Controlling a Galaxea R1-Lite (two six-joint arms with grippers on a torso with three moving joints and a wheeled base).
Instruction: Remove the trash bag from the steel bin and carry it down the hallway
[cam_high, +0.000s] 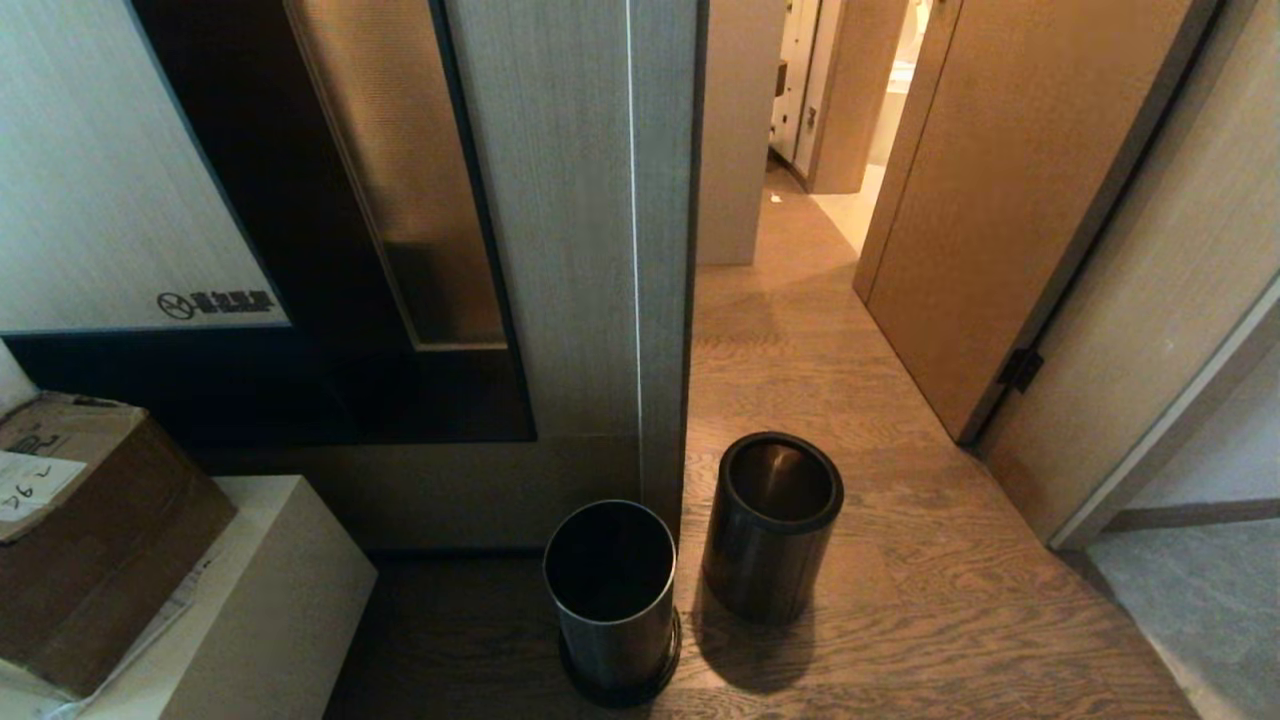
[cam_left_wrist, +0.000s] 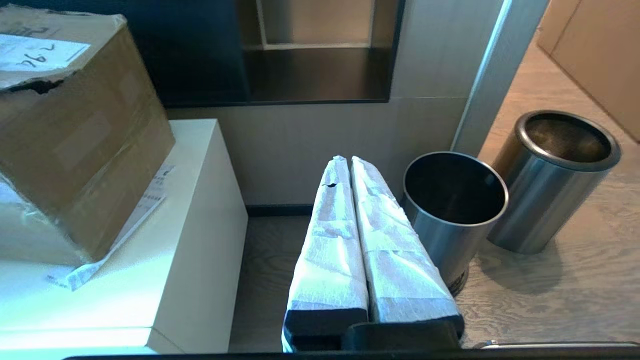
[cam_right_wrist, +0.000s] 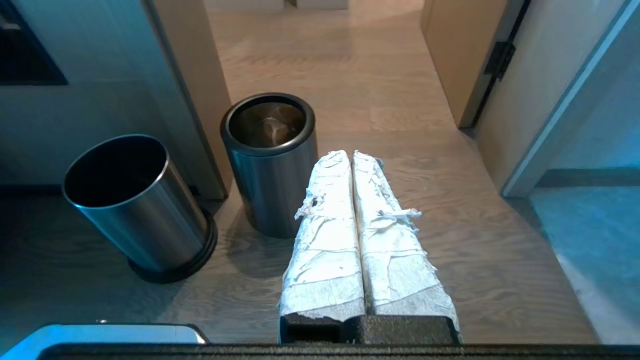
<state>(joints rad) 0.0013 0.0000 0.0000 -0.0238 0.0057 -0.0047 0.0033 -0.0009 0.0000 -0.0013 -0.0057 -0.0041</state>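
1. The head view shows neither gripper, only two bins on wood floor: the steel bin with a black rim, and a thin-rimmed bin just beside it by the wall corner.
2. The left wrist view shows the left gripper, jaws together, and a cardboard box on a white cabinet.
3. The right wrist view shows the right gripper, jaws together, well short of the steel bin.
4. There, something pale and crumpled lies in the steel bin, perhaps the trash bag; the other bin looks dark inside.
5. The hallway runs beyond the bins.

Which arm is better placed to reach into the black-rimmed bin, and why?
Right, probably. The black-rimmed steel bin stands just ahead of the right gripper, while from the left gripper the plain open bin stands in between. Both grippers are shut.
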